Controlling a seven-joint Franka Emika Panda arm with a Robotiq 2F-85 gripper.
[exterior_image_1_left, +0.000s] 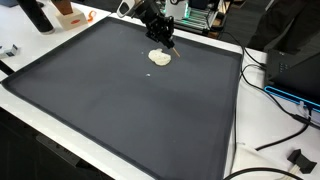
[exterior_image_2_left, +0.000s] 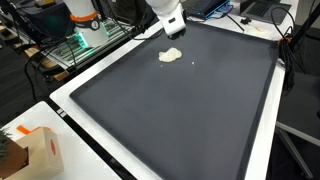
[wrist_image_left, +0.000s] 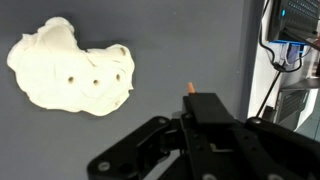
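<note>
Hovering close over one white lump, the black fingers hang at the far side of the mat in both exterior views; they are nearly together, gripping a thin orange-tipped stick poking up. The lump is soft-looking, matte and doughy, with an irregular lobed outline and three small dimples in its face. It lies flat on the mat, up and left of that stick in the wrist view, with bare mat between them and no contact. One tiny white crumb sits just beside the lump. There is one mat, dark grey, smooth and rectangular, with a raised rim. It covers one white tabletop. One cardboard box sits at a near corner, well apart
</note>
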